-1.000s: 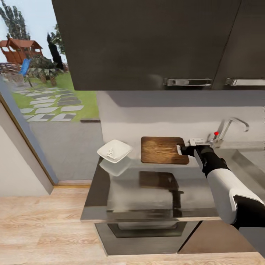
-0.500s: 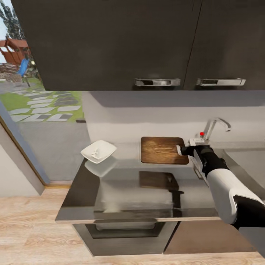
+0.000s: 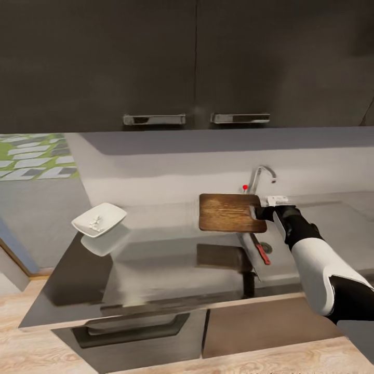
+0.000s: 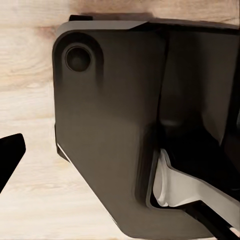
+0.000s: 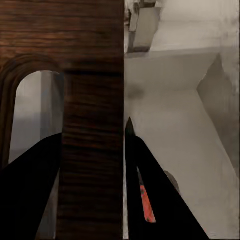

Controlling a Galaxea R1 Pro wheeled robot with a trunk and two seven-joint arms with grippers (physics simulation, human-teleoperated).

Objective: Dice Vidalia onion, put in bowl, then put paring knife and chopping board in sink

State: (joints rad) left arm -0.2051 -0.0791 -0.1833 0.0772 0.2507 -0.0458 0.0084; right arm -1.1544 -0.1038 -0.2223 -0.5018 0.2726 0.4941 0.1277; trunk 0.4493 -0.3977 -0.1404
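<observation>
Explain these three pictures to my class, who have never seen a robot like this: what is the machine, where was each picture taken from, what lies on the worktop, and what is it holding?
This is a computer simulation of a wheeled robot with two arms, steered by a person. The large picture comes from a camera on its head, looking down at a kitchen countertop. The other two come from cameras near each gripper, looking along its fingers.

On the countertop stands a white bowl holding small white pieces, the diced onion. The right gripper is shut on the handle end of the brown chopping board, held level above the countertop's edge beside the sink. The right wrist view shows the dark fingers on either side of the board's handle strip.

The paring knife, with its red band, already lies in the sink, near the drain.

The left wrist view shows a dark part of the robot's own body over wooden floor.
</observation>
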